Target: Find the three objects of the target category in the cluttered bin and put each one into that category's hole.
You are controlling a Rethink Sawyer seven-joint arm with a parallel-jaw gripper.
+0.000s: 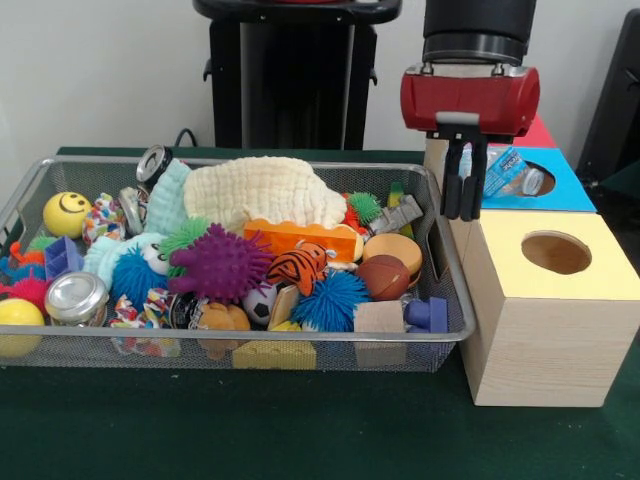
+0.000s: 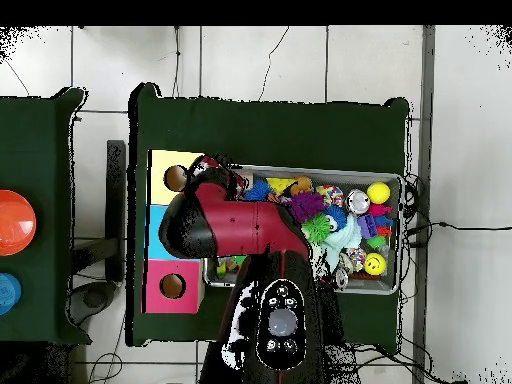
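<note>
Btwn bin (image 1: 440, 330) & yellow box (image 1: 545, 330) | gripper (image 1: 463, 212) fingers together, empty | blue box (image 1: 565, 190) behind

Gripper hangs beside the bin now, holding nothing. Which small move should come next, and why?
Probably shift the gripper sideways towards the bottle on the blue box. Its fingers look closed and empty, hanging between the bin and the yellow-topped box, and a plastic bottle lies at the blue box's hole, ready to be pushed in.

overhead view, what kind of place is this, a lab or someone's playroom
Most likely a robotics lab: a Sawyer arm works at a green-covered table holding a wire bin of toys and coloured sorting boxes with round holes, on a tiled floor with loose cables.
</note>
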